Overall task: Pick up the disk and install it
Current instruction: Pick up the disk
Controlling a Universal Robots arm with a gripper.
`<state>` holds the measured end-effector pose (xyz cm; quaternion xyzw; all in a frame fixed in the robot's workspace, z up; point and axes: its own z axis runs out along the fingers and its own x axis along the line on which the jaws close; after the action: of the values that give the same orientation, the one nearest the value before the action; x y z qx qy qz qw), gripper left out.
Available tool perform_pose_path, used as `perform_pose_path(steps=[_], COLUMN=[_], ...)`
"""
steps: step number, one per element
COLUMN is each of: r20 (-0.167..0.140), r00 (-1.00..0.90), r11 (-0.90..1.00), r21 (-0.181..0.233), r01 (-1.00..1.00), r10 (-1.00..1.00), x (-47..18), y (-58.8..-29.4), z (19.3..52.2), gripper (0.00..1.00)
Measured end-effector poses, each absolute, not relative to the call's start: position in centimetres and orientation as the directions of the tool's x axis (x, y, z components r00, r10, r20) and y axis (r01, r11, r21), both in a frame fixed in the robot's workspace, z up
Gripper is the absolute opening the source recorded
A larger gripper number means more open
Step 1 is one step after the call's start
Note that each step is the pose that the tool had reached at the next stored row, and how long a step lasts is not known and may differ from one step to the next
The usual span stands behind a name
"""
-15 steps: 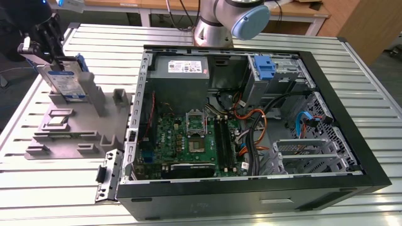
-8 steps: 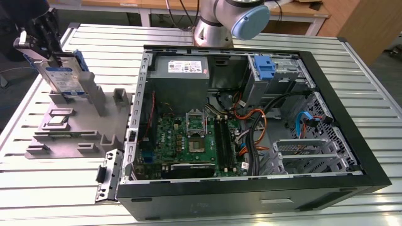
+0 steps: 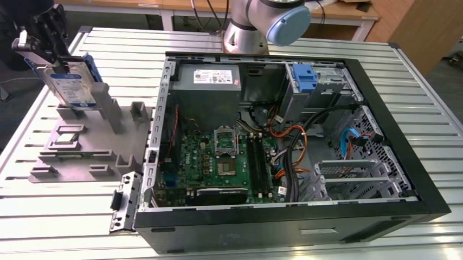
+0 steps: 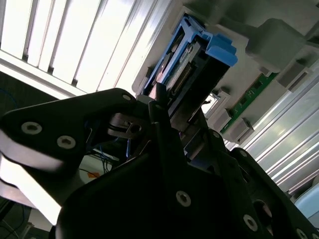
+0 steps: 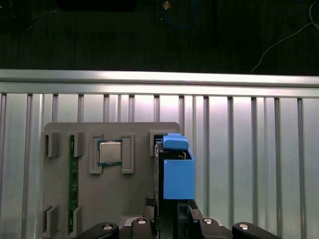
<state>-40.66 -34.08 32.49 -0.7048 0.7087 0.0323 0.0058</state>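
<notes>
**Disk gripped on end at the parts holder, case open beside it**

In the exterior view the gripper (image 3: pixel 54 54) is over the table's (image 3: pixel 130 49) edge on the exterior view's left. It comes down onto the top of the disk (image 3: pixel 69 86). The disk stands on end with its blue-and-white label facing out. Its lower end sits among the upright posts of the grey holder (image 3: pixel 87 157). From here I cannot tell whether the disk rests in its slot or hangs just clear.

The second wrist view shows what that angle misses. The black fingers (image 4: pixel 160 107) are drawn in against the end of the disk (image 4: pixel 192 67), pinching it, and the connector edge and blue rail poke out beyond them.

The first wrist view looks straight down the disk (image 5: pixel 178 179). There it shows as a narrow blue strip rising from the gripper (image 5: pixel 172 221). It also lays out the holder (image 5: pixel 134 199) flat: a square processor chip (image 5: pixel 109 152) sits in a pocket beside the disk, and a green memory stick (image 5: pixel 72 184) lies in a groove further over.

The exterior view shows the open computer case (image 3: pixel 376 206) filling the middle of the table. A blue bracket (image 3: pixel 307 76) is in the bay at a far corner of the case. A grey metal box (image 3: pixel 210 78) with a white sticker sits along the far wall. The arm's base (image 3: pixel 253 24) rises behind the case.
</notes>
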Motion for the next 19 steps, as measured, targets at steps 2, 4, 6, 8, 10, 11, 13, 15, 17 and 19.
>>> perform_pose_path(steps=[2,4,6,8,10,11,13,15,17,19], r20=[-0.054,-0.054,-0.054,-0.054,-0.054,-0.054,-0.054,-0.054,-0.054,-0.054], r00=[-0.007,-0.007,-0.007,-0.007,-0.007,-0.007,-0.007,-0.007,-0.007,-0.007], r11=[0.005,0.004,0.005,0.005,0.004,0.005,0.004,0.004,0.004,0.005], r21=[0.037,0.037,0.038,0.038,0.038,0.038,0.038,0.038,0.038,0.038], r01=[-0.999,-0.999,-0.999,-0.999,-0.999,-0.999,-0.999,-0.999,-0.999,-0.999], r10=[-0.999,-0.999,-0.999,-0.999,-0.999,-0.999,-0.999,-0.999,-0.999,-0.999], x=[-40.66,-40.66,-40.66,-40.67,-40.66,-40.66,-40.66,-40.66,-40.66,-40.67], y=[-34.08,-34.08,-34.08,-34.08,-34.08,-34.08,-34.08,-34.08,-34.08,-34.08], z=[32.52,32.53,32.55,32.55,32.56,32.56,32.57,32.58,32.59,32.59], gripper=[0.35,0.35,0.35,0.35,0.35,0.35,0.35,0.35,0.35,0.35])
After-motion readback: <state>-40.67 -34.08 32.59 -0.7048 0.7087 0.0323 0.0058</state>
